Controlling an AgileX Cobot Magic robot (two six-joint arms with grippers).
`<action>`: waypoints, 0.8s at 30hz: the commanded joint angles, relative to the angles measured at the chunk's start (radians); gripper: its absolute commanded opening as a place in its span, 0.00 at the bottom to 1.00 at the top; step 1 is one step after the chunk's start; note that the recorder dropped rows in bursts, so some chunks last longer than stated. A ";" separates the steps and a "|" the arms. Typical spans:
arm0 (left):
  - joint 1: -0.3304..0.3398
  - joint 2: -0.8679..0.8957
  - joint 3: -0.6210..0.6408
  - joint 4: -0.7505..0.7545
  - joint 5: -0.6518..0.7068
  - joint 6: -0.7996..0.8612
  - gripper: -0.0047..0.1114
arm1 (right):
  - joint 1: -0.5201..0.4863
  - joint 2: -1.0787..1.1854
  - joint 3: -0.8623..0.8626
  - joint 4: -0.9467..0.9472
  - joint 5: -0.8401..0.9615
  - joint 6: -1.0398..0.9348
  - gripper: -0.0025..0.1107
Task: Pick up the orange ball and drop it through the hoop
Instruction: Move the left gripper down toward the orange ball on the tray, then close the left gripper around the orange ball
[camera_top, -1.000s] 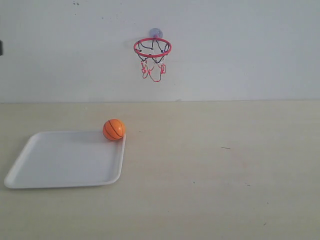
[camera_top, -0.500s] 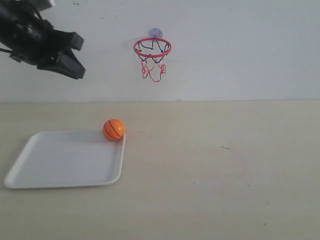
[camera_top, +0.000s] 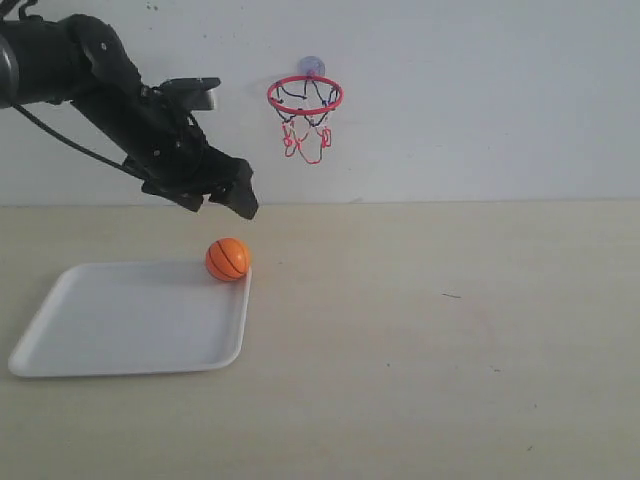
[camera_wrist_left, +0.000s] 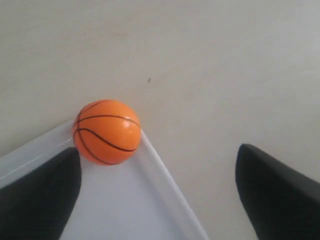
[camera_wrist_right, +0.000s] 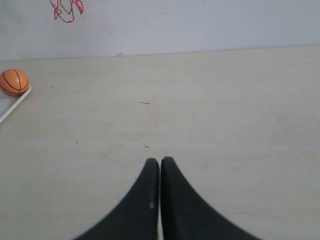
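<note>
The ball (camera_top: 228, 259) is sitting at the far right corner of a white tray (camera_top: 120, 320) on the bench (camera_top: 430, 330). In the left wrist view it seems to be resting against the corner rim, though whether it is inside the tray or perched on the edge is hard to tell. The hoop (camera_top: 305, 95) is hanging on the wall behind, well above the ball and a little to its right, with its net dangling free. The left claw (camera_top: 235, 200) is hovering just above the ball with its tips pointing down toward it. Its fingers (camera_wrist_left: 40, 195) are spread wide, and nothing is between them but the ball and the tray corner below. Half a second ago this arm was still up in the top left corner of the exterior view, and a second ago it was not showing at all. The ball, tray and hoop are lying exactly as before. The right claw (camera_wrist_right: 160, 162) is pressed together, empty, and pointing across bare bench well apart from the ball.
</note>
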 joint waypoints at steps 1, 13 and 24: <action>-0.006 0.011 -0.010 0.091 -0.027 -0.067 0.72 | 0.001 -0.004 0.000 0.000 -0.002 -0.003 0.02; -0.017 0.121 -0.010 0.157 -0.129 -0.114 0.72 | 0.001 -0.004 0.000 0.000 -0.002 -0.003 0.02; -0.017 0.185 -0.010 0.134 -0.215 -0.152 0.72 | 0.001 -0.004 0.000 0.000 -0.002 -0.003 0.02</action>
